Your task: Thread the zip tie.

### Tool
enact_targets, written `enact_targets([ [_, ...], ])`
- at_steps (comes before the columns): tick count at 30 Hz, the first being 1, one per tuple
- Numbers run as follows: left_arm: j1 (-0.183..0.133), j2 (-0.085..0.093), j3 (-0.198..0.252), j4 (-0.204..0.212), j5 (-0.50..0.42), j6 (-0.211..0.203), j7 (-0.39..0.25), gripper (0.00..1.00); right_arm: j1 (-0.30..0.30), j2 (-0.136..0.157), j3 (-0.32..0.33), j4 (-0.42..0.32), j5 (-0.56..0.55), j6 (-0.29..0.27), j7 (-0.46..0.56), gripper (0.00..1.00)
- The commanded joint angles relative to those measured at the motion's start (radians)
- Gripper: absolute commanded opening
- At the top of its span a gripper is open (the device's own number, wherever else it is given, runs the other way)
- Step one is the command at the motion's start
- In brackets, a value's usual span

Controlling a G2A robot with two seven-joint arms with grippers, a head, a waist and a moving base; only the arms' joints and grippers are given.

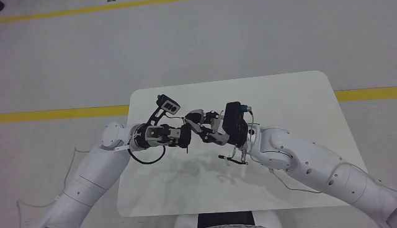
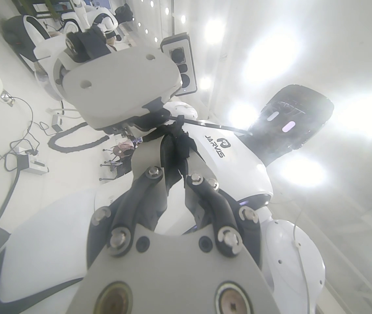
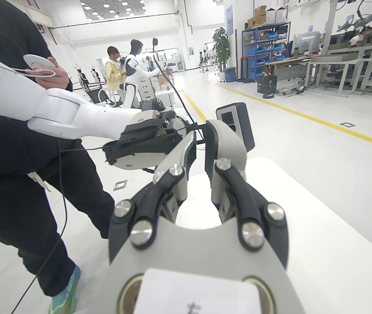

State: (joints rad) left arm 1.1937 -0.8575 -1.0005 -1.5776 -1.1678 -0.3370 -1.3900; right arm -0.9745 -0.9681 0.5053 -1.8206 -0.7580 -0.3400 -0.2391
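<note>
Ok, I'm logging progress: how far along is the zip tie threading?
Done: zip tie held up off the table, left gripper jaws shut on it. In hand: right gripper meets it tip to tip above the table. Left: one end sticks out free, so threading looks unfinished.

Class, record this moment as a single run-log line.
left gripper: shut on zip tie | right gripper: at zip tie, grip unclear | location: above table

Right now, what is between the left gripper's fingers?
A thin black zip tie crosses between the dark-wrapped fingertips of the left gripper, with its strap sticking out to one side. The stretch pinched between the fingers is covered, so whether its head sits there cannot be seen.
</note>
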Motion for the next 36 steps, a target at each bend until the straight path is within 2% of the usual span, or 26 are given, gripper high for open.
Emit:
enact_targets([
  [1, 0.0, 0.0, 0.0, 0.0, 0.0, 0.0, 0.0, 0.0, 0.0, 0.0, -0.001, 0.0, 0.0, 0.0, 0.0, 0.09],
  [4, 0.0, 0.0, 0.0, 0.0, 0.0, 0.0, 0.0, 0.0, 0.001, 0.0, -0.001, 0.0, 0.001, 0.0, 0.001, 0.08],
  [5, 0.0, 0.0, 0.0, 0.0, 0.0, 0.0, 0.0, 0.0, 0.001, 0.0, -0.002, 0.0, 0.001, 0.0, 0.002, 0.06],
  [6, 0.0, 0.0, 0.0, 0.0, 0.0, 0.0, 0.0, 0.0, 0.002, 0.0, -0.002, 0.0, 0.001, 0.0, 0.002, 0.0],
  [20, 0.0, 0.0, 0.0, 0.0, 0.0, 0.0, 0.0, 0.0, -0.01, 0.001, 0.005, 0.001, -0.004, 0.0, 0.011, 0.0],
  [36, 0.0, 0.0, 0.0, 0.0, 0.0, 0.0, 0.0, 0.0, -0.072, 0.008, 0.058, 0.004, -0.025, 0.0, 0.033, 0.0],
])
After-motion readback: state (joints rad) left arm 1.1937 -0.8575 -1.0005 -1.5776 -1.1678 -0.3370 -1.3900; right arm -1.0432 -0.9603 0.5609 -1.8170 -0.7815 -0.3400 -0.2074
